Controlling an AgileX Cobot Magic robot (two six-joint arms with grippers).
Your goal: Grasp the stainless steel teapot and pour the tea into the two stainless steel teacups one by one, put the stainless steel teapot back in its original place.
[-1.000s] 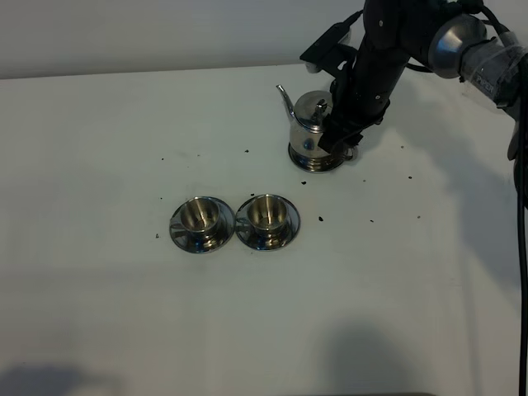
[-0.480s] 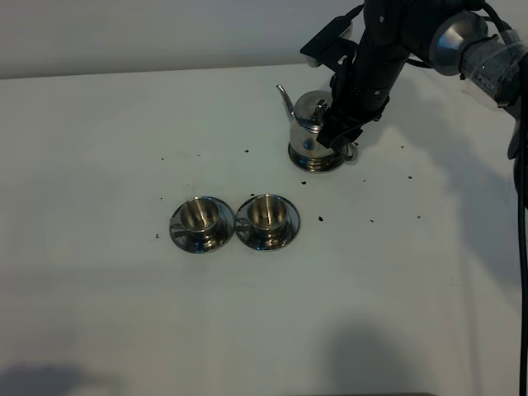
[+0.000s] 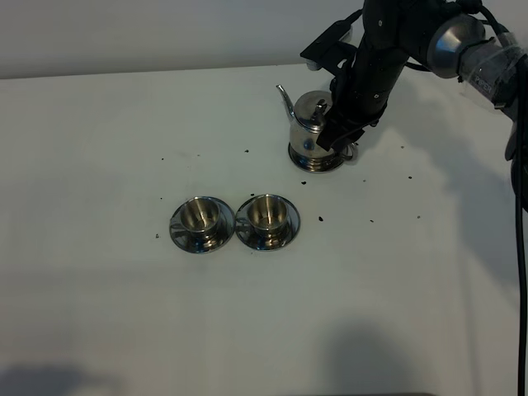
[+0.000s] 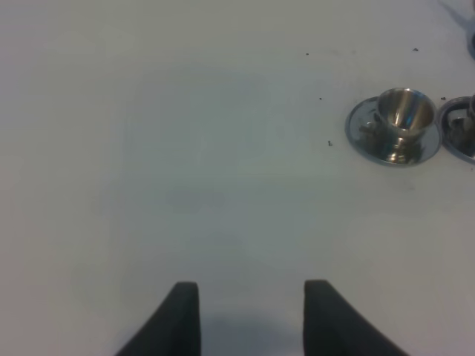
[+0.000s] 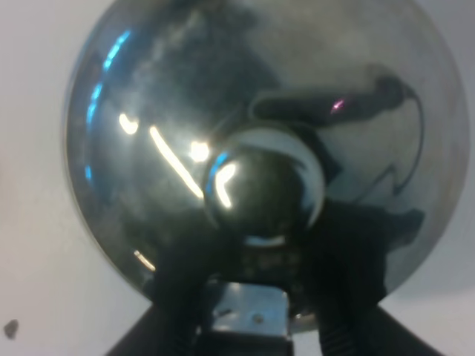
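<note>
The stainless steel teapot (image 3: 311, 132) stands upright at the back right of the table, spout pointing left. My right gripper (image 3: 337, 137) reaches down at its right side. In the right wrist view the pot's lid and knob (image 5: 263, 185) fill the picture, and the gripper (image 5: 249, 322) has one dark finger on each side of the loop handle, jaws apart. The two stainless steel teacups (image 3: 200, 216) (image 3: 266, 213) sit on saucers side by side mid-table, brassy inside. No tea shows. My left gripper (image 4: 251, 315) is open and empty over bare table, with one teacup (image 4: 401, 113) ahead of it.
Small dark specks (image 3: 321, 219) are scattered on the white table (image 3: 99, 165) around the pot and cups. A black cable (image 3: 521, 214) hangs along the right edge. The second saucer (image 4: 462, 137) shows at the edge of the left wrist view.
My right arm has stayed in place beside the teapot. The teapot and both cups have not moved.
</note>
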